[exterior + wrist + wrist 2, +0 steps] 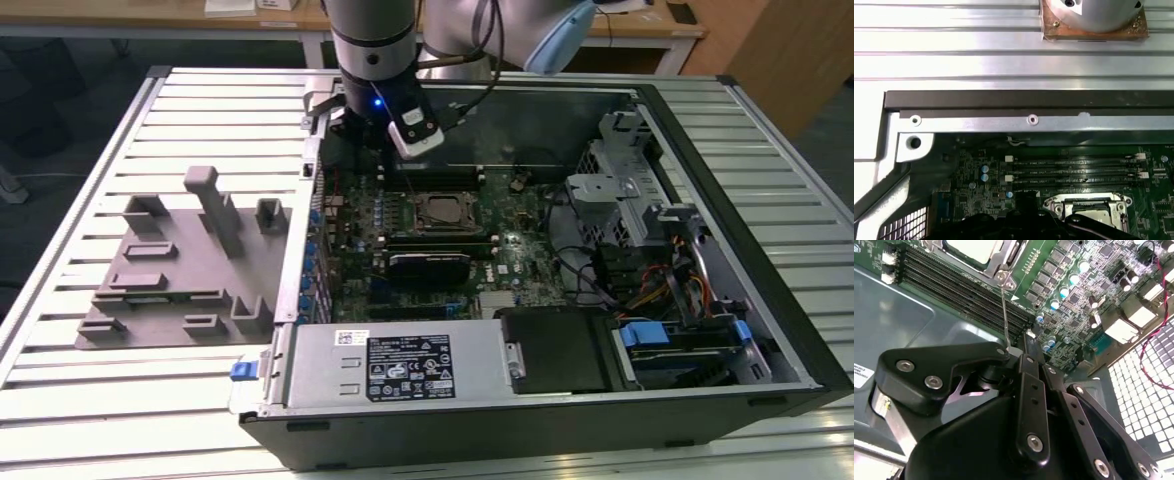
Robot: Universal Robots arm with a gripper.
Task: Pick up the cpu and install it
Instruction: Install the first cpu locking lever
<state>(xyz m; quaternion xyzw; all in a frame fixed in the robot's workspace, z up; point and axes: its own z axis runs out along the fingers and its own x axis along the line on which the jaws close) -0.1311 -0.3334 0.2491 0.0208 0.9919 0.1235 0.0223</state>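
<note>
The robot's pincer (1016, 349), closed, hangs at the end of the thin socket lever (1005, 310) inside the computer case (561, 432), while the cpu (438, 212) lies flat in its socket, probably light, stiff and fragile, best held by its edges.
</note>
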